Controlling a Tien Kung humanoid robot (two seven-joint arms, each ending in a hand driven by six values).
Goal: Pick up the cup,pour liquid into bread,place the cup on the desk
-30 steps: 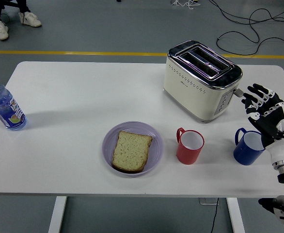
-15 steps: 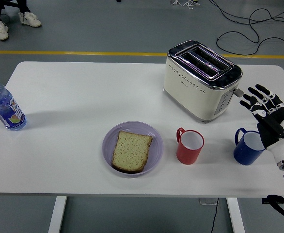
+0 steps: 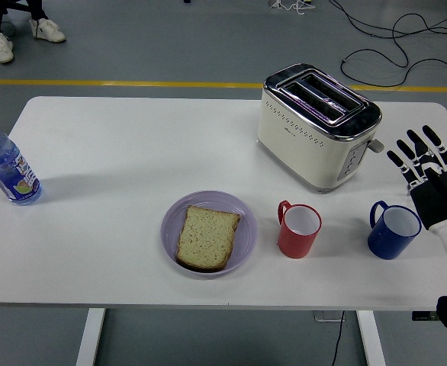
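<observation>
The blue cup (image 3: 392, 230) stands upright on the white table (image 3: 117, 160) near its right end, handle turned to the left and away from the robot. The right hand (image 3: 431, 179) hovers just beside it on the right, fingers spread and straight, holding nothing. The step in hand looks like drawing back from the cup, away to the right. To grasp the cup well, the hand would probably have to come down and in from the right so the palm meets the cup's bare wall, the fingers curling around the body rather than the handle (which faces the wrong way for this hand), and close firmly before any lift. The cup sits below and left of the palm, apart from it. The red cup (image 3: 297, 229) stands further left, then the bread (image 3: 207, 237) on its purple plate (image 3: 242, 213).
</observation>
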